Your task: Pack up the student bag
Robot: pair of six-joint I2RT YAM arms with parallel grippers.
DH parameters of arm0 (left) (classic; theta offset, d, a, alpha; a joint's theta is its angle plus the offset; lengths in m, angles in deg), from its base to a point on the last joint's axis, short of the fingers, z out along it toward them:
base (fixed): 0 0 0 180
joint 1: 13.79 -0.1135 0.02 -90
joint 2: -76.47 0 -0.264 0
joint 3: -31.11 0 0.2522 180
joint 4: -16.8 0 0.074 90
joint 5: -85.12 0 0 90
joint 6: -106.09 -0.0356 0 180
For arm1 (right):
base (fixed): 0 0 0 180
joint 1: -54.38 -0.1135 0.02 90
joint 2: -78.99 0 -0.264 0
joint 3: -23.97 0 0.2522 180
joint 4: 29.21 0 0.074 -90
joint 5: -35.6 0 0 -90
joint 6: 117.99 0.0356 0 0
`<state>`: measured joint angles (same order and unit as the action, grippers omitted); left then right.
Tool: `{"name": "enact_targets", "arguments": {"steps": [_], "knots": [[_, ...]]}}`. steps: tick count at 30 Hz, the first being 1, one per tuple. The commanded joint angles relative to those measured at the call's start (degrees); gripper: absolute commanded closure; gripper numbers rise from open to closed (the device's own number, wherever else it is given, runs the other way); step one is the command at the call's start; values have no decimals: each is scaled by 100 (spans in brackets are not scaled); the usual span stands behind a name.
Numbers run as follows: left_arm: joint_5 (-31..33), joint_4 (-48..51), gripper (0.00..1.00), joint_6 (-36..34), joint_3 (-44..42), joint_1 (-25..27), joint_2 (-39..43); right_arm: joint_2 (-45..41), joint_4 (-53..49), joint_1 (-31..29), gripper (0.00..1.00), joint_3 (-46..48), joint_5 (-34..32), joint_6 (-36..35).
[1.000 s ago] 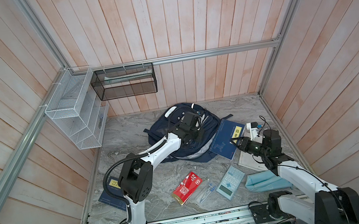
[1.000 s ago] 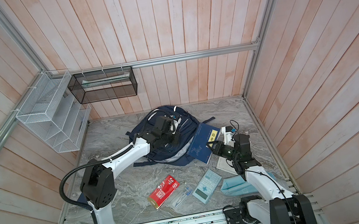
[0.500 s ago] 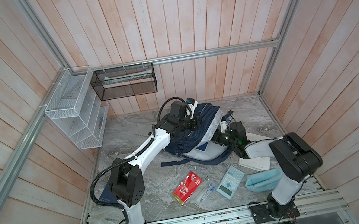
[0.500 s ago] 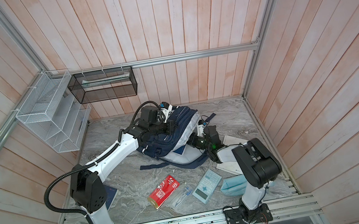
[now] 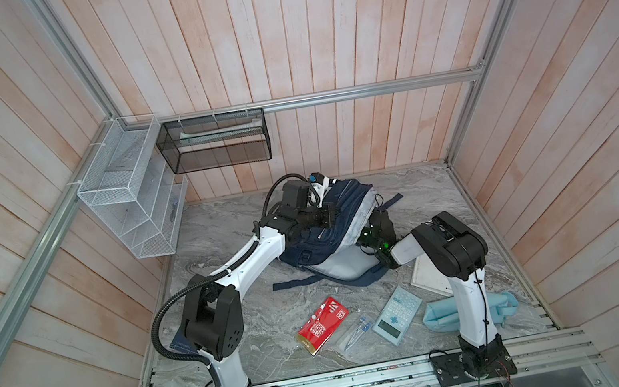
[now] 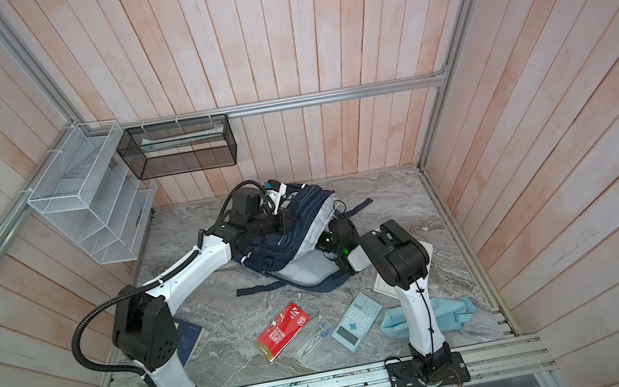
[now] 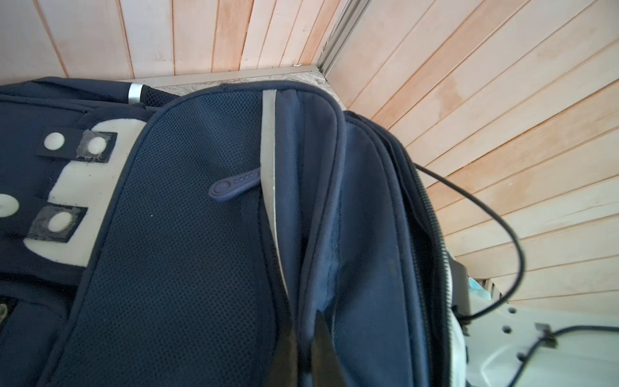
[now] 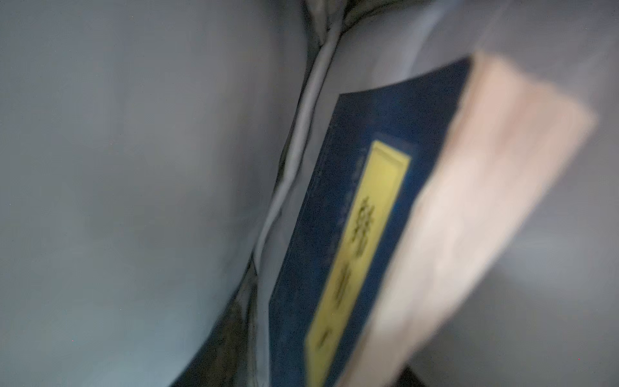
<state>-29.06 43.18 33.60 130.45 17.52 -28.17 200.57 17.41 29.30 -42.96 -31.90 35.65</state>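
**Kid:** What is your left claw doing?

**Me:** My left claw (image 7: pixel 304 351) is squeezed together on a fold of blue cloth. That fold is on the top side of the student bag (image 5: pixel 349 203). The bag lies at the back of the grey worktop (image 5: pixel 221 233), near the middle.

**Kid:** And your right claw?

**Me:** My right claw (image 5: pixel 369 233) sits in the bag's open mouth, on the bag's right side. Its tips are inside, and they are apart.

**Kid:** What shows in there?

**Me:** Pale grey lining and a blue book (image 8: pixel 361 234) with a yellow label. It is very close and blurry.

**Kid:** What lies in front of the bag?

**Me:** First a dark blue booklet (image 6: pixel 190 339), partly under my left arm. Then a red packet (image 5: pixel 322 325), a clear pack (image 5: pixel 357 332) and a calculator (image 5: pixel 396 315). A white pad (image 5: pixel 428 278) and a light-blue pouch (image 5: pixel 440 314) lie by my right arm. All of these are apart from the bag.
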Motion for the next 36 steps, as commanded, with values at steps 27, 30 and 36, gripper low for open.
{"name": "enact_targets", "arguments": {"steps": [27, 30, 36], "knots": [[331, -1301, 30, 560, -734, 218, -231, -5849, -4842, 2710, 2, 2725, -392, -2692], [190, -1504, 2, 807, -726, 413, -251, -5796, -5060, 2884, 2, 2649, -833, -2951], [-272, -2080, 0, 1377, -369, 1076, -766, -5693, -5690, 3200, 2, 2481, -2755, -3446]]}}
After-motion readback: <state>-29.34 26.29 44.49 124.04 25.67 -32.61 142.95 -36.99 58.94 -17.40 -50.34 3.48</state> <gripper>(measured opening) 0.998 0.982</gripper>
